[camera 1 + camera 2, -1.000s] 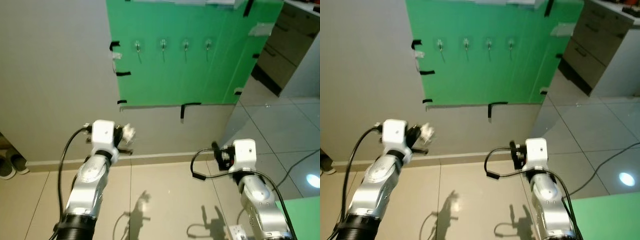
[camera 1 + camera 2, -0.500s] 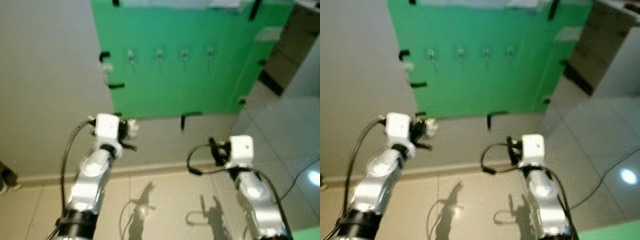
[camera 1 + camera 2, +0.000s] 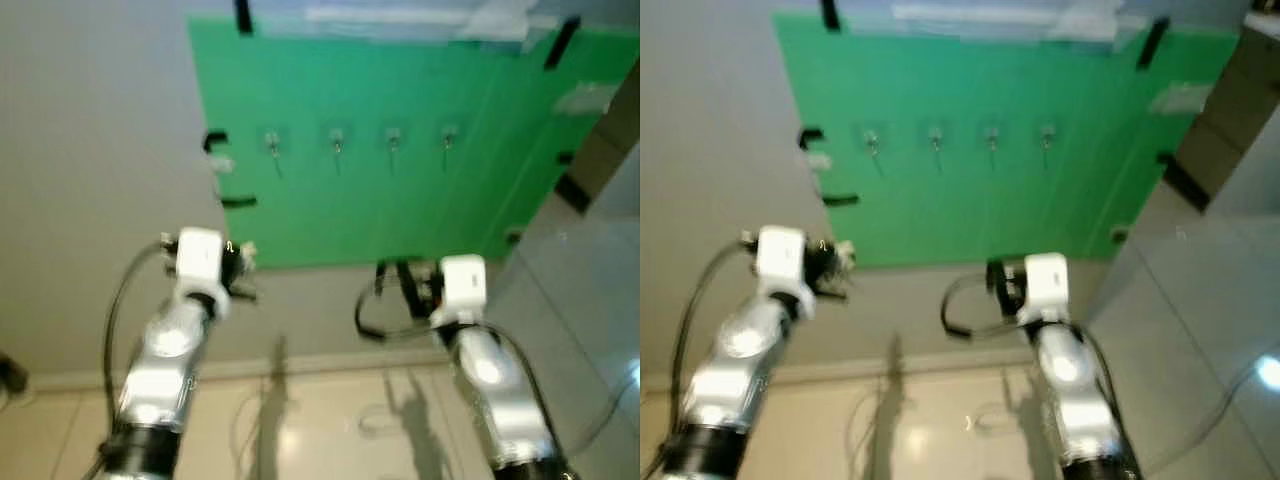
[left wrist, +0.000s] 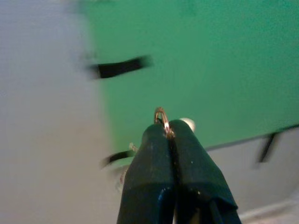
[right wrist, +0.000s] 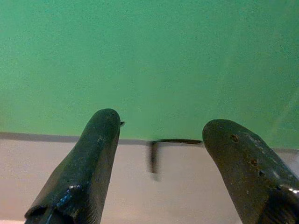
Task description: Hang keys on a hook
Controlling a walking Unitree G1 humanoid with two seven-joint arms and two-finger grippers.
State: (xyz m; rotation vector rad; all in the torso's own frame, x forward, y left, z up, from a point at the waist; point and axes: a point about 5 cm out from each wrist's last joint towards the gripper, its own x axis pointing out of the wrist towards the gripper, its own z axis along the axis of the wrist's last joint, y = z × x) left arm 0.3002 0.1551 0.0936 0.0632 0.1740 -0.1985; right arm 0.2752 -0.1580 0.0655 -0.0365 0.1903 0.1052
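A green board (image 3: 400,170) is hanging on a grey wall (image 3: 90,150) at the far side of the scene, fixed at its edges with strips of black tape (image 3: 238,202); four small hooks (image 3: 337,141) are sitting in a row across its upper part, spaced evenly from left to right; the left gripper (image 4: 167,133) is reaching up on the left, in front of the wall just below the board's lower left corner, and its two black fingers (image 4: 149,163) are pressing tightly together; they are pinching a small brass key ring (image 4: 160,115), whose loop is poking out beyond the fingertips; something pale is peeking out beside the ring, but it is too blurred to tell what it is; the keys (image 3: 244,254) are showing as a small pale bunch at the front of that gripper, well below the leftmost hook and a little to the left of it; the right gripper (image 5: 161,128) is lifted on the right, pointing at the lower edge of the board, near a short piece of black tape at that edge; its fingers (image 5: 96,154) are standing wide apart with nothing between them; a black cable (image 3: 375,315) is looping from the right wrist; pale floor tiles (image 3: 330,420) are lying at the near side, below the wall.
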